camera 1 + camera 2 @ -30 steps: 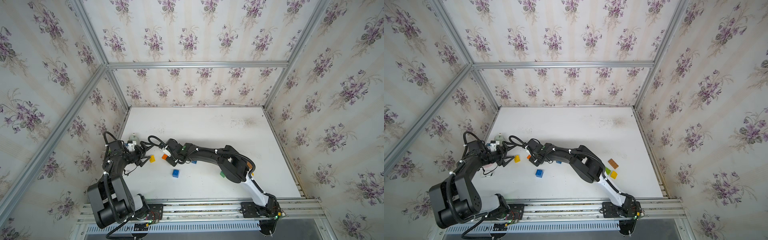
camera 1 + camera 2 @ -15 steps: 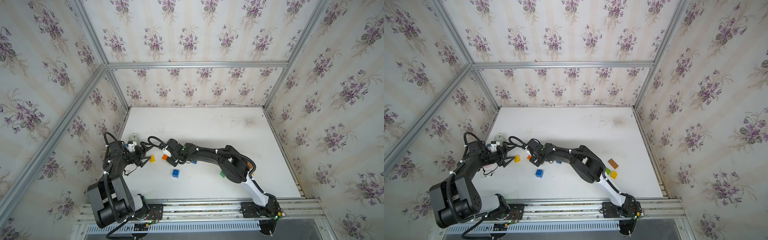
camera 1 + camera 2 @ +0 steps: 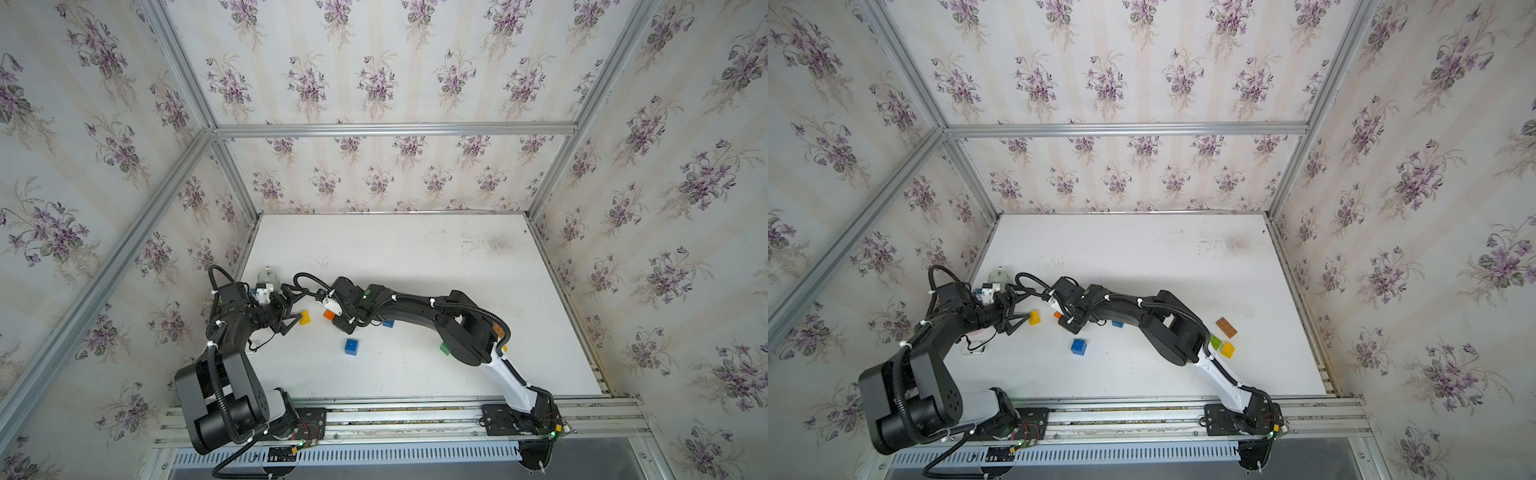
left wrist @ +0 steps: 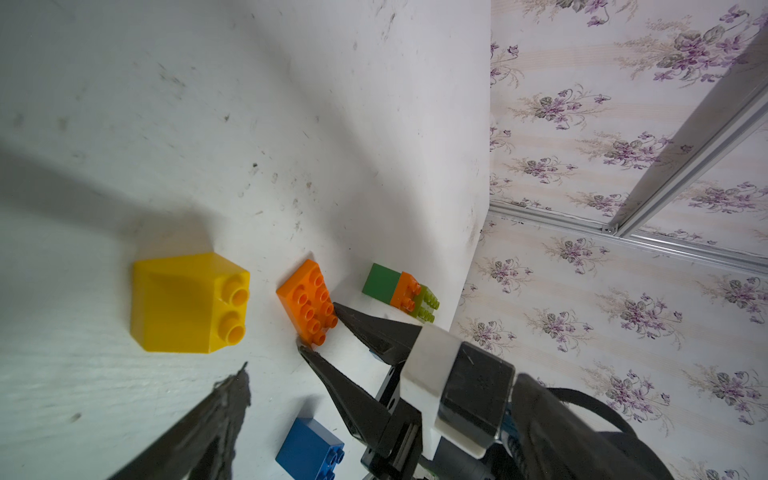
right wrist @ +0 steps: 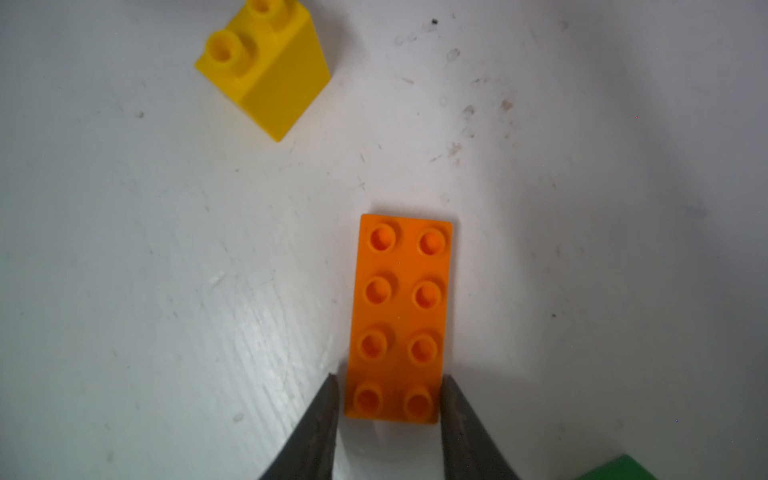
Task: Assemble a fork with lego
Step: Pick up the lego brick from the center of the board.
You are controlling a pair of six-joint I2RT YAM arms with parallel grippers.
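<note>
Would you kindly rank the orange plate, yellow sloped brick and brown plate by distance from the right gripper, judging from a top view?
1. orange plate, between the right gripper's fingers.
2. yellow sloped brick, just beyond, toward the left arm.
3. brown plate, far off beside the right arm's elbow.

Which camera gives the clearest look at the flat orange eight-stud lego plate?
The right wrist view: the flat orange eight-stud lego plate lies mid-frame, every stud countable, with the right tool straddling its near end. The left wrist view shows it smaller, at an angle. In both top views it is an orange speck.
</note>
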